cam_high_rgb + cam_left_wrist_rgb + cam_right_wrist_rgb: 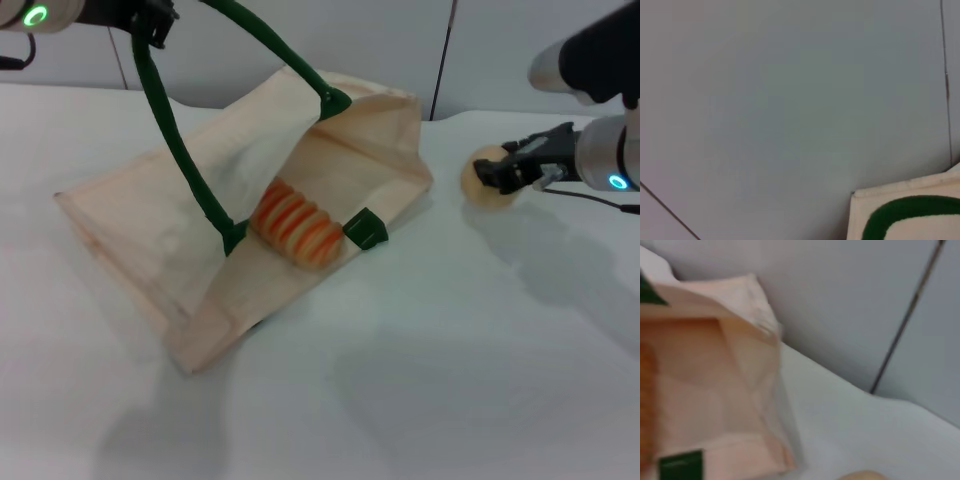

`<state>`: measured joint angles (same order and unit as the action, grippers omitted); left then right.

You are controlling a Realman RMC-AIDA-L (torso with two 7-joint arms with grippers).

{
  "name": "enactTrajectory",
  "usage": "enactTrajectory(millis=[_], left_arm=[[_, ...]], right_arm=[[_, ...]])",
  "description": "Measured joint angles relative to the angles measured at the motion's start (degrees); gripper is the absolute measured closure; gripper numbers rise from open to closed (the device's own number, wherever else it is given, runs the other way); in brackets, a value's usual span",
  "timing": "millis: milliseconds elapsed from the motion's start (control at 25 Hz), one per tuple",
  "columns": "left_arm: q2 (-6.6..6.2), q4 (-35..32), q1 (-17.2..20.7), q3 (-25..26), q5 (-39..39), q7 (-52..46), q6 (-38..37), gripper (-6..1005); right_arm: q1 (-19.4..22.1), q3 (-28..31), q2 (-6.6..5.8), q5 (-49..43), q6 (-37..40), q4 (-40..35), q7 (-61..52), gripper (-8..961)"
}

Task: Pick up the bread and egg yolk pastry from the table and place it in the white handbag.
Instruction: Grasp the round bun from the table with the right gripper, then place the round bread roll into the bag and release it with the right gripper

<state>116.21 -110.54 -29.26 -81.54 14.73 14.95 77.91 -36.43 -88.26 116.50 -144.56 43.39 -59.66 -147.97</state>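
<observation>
Gripping the egg yolk pastry [487, 177] between its dark fingers, right claw [497, 176] poised above the white surface [420, 380], well to the right of the white handbag [150, 230] and apart from it. Bread [297, 227] already lying inside the bag's gaping mouth, beside a green handle tab [365, 229]. Left claw [150, 22] up at the top left corner of the head view, pinching one dark green handle [170, 120] and lifting it so the bag stands open; closed on that handle as far as can be seen. Second handle [270, 45] showing only as the green tab at the opening. Handbag resting slantwise on the surface.
</observation>
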Motion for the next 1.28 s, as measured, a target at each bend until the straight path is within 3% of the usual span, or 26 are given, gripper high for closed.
enactTrajectory(millis=[280, 520, 840, 1280], left_arm=[[0.00, 0.90, -0.25, 0.15, 0.25, 0.06, -0.82, 878], [-0.03, 0.90, -0.88, 0.01, 0.47, 0.08, -0.84, 878], [-0.03, 0.63, -3.37, -0.19, 3.28, -0.11, -0.79, 878], [0.16, -1.50, -4.95, -2.44, 4.93, -0.52, -0.36, 878]], right_arm=[[4.46, -6.00, 0.19, 0.66, 4.44, -12.59, -2.22, 571], [4.54, -10.73, 0.13, 2.11, 4.67, -15.26, -3.17, 582], [2.56, -12.92, 0.03, 3.40, 3.12, -13.97, -3.08, 594], [-2.50, -14.33, -0.07, 4.88, -1.76, -5.72, -2.81, 603]])
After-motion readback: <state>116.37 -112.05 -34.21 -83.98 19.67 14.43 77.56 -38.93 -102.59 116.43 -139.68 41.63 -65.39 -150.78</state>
